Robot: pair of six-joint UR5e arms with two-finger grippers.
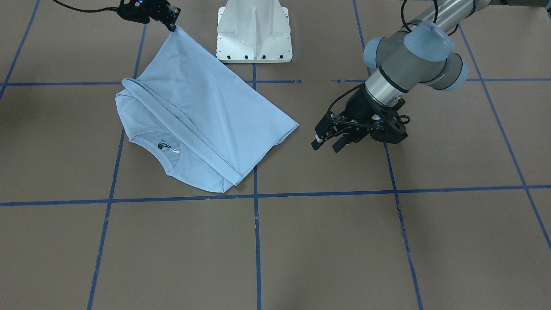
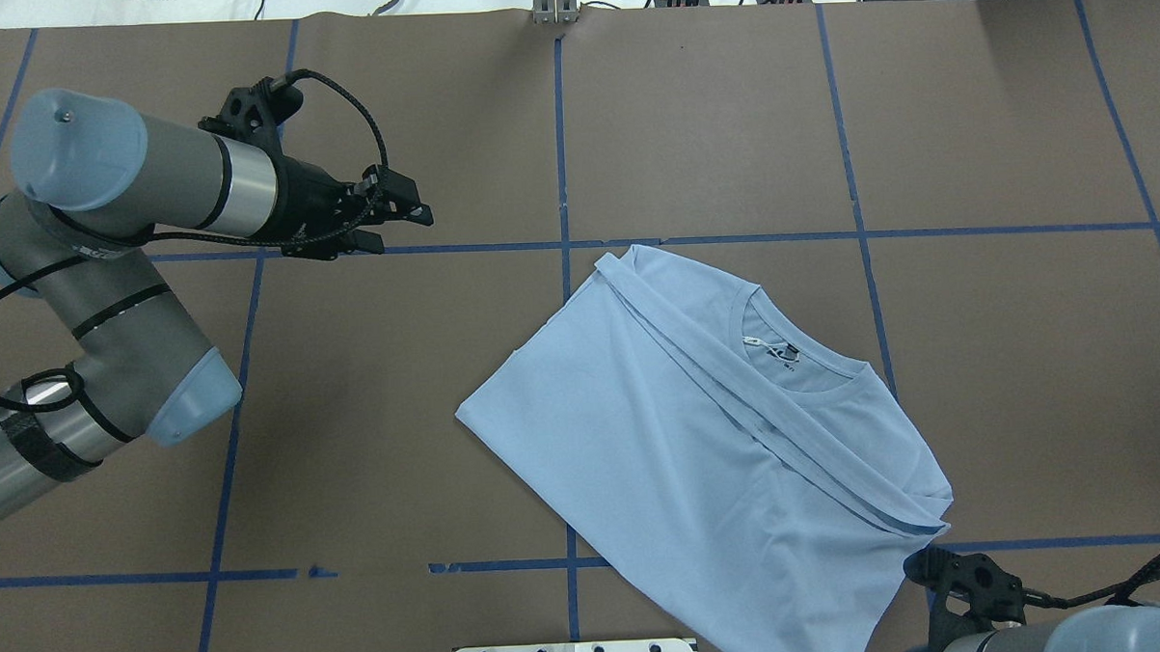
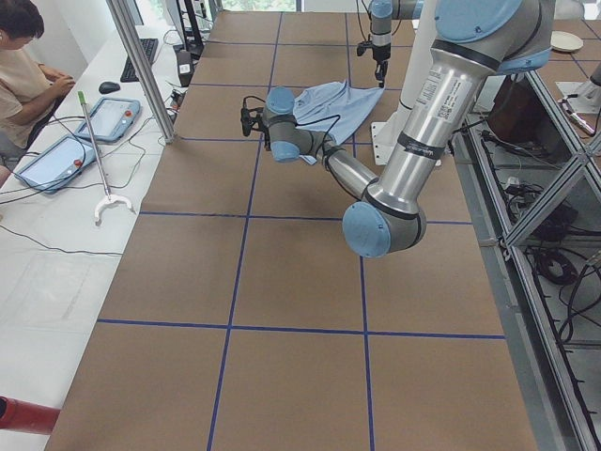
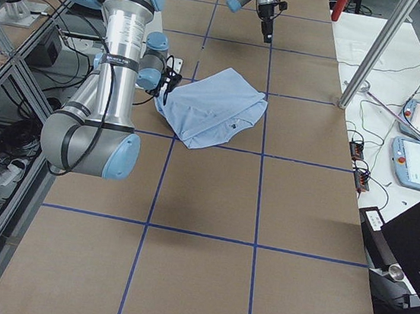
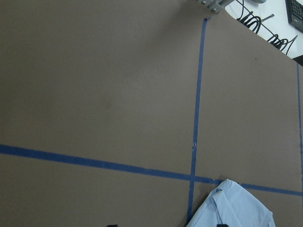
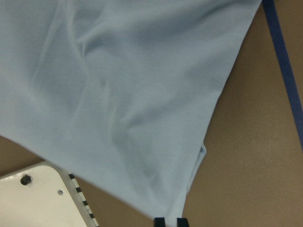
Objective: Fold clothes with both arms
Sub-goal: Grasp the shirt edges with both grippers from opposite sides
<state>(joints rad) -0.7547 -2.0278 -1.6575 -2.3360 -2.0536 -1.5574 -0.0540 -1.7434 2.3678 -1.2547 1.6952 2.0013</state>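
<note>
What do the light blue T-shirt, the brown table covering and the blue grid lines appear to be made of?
The light blue short-sleeved T-shirt: soft matte knit fabric, probably cotton jersey; it drapes, folds and creases easily. The brown table covering: likely matte paper or card; flat, without sheen. The blue grid lines: apparently adhesive tape; narrow strips with gaps and uneven joins.

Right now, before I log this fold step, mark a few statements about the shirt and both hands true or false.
1. The right hand pinches a corner of the T-shirt. True.
2. The left hand grips the T-shirt too. False: it is open and apart from the cloth.
3. The T-shirt lies fully spread out. False: one side is folded over the body.
4. The neck label shows inside the collar. True.
</note>
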